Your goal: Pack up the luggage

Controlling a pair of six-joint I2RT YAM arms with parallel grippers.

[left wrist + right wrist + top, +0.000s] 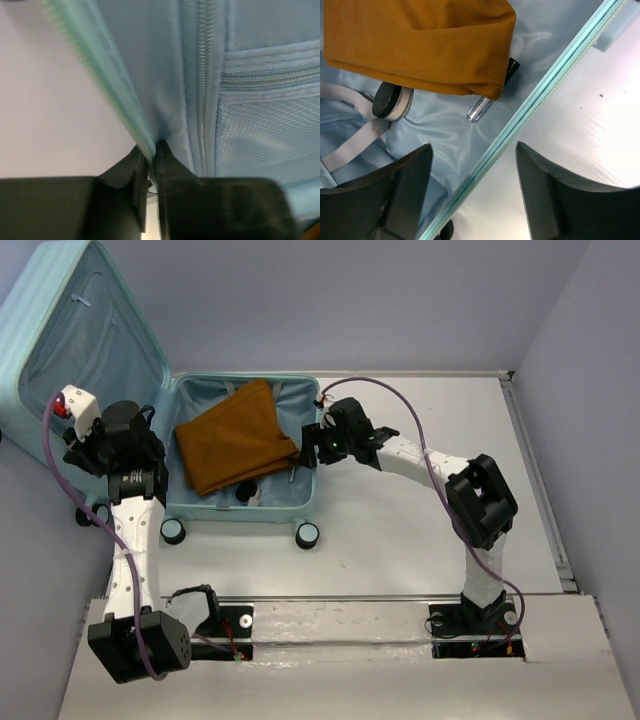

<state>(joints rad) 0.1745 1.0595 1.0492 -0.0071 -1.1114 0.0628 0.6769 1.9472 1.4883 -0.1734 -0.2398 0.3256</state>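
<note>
Two casters [307, 534] face the arm bases. The luggage [240, 512] lies open on the worktop [420, 540] with an ochre garment [235, 435] inside. Right gripper [474, 147]: jaws wide, astride the right rim, gripping nothing. Left gripper [150, 150]: jaws narrow, pinching the edge of the upright lid [60, 330]. Step, likely: closing. Next: swing the lid over; the right gripper closes on the right rim to hold the case there.

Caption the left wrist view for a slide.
Left tool clamped on the open lid edge of the aqua luggage, beside its lining zipper.
</note>
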